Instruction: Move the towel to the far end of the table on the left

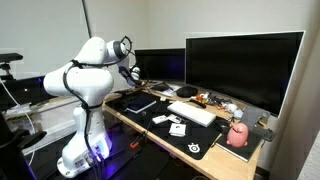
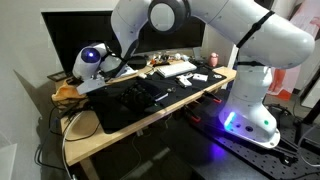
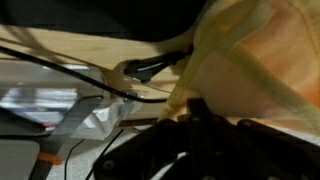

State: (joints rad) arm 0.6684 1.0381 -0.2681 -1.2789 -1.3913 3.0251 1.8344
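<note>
Claw [image 2: 78,82] clamped together on the towel [image 3: 250,60], at the end of the surface [image 2: 82,140]. White logo on the black mat [image 1: 190,143]: too small to read.

Monitors [image 1: 240,68] wall off the desk's [image 2: 105,148] back edge. The mat [image 2: 120,112] along the front edge is mostly bare and passable. A keyboard [image 1: 192,113] crowds mid-desk. The gripper [image 2: 76,80], clamped on the towel [image 2: 66,93], fills the end corner, where cables [image 2: 60,128] hang.
</note>
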